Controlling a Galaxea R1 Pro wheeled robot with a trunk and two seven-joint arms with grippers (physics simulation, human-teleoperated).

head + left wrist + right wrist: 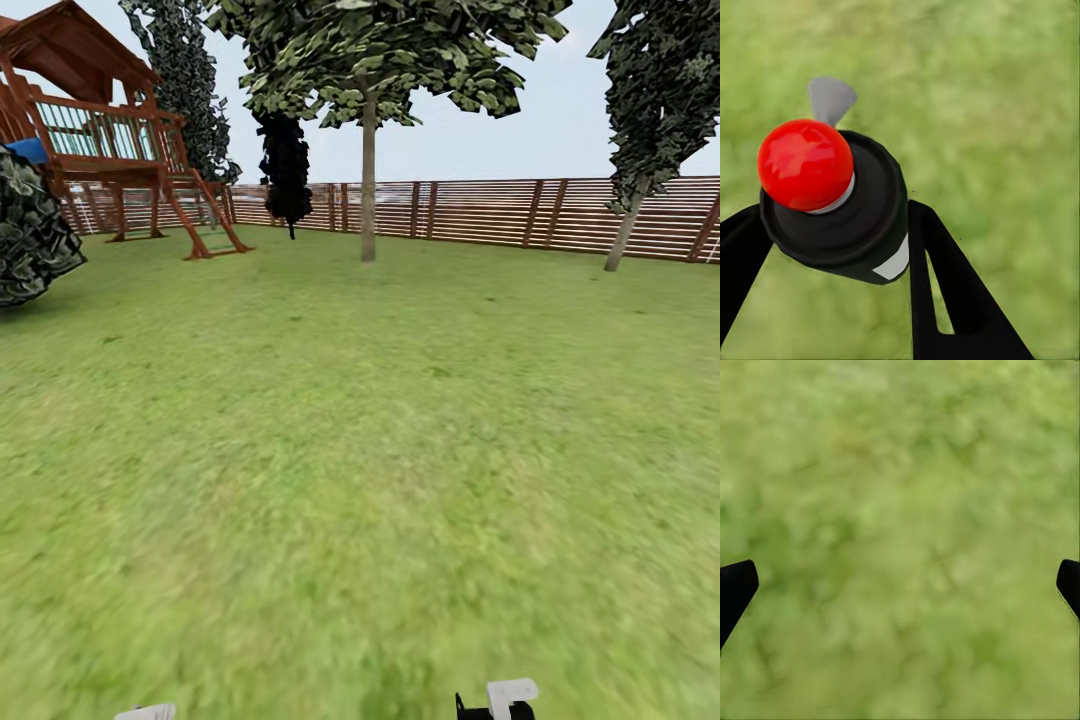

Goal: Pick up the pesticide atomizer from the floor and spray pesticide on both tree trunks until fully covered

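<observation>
So the head camera is looking out over a big green lawn [360, 450]. Far left there's a wooden play tower [100, 140] with a dark bush [30, 235] in front of it, then a tree [368, 180] with a thin pale trunk about mid-frame, and another tree [640, 150] leaning over on the right, both just in front of the slatted fence [480, 212]. Both are well away across the grass.

The left wrist cam fills in the rest: the left end effector [832, 225] has its black fingers [945, 285] clamped on either side of the pesticide atomizer [840, 202], dark body, red ball tip, grass underneath. The right wrist cam has the right end effector [900, 585] spread wide with nothing in it, fingertips [735, 585] at the frame edges over grass.
</observation>
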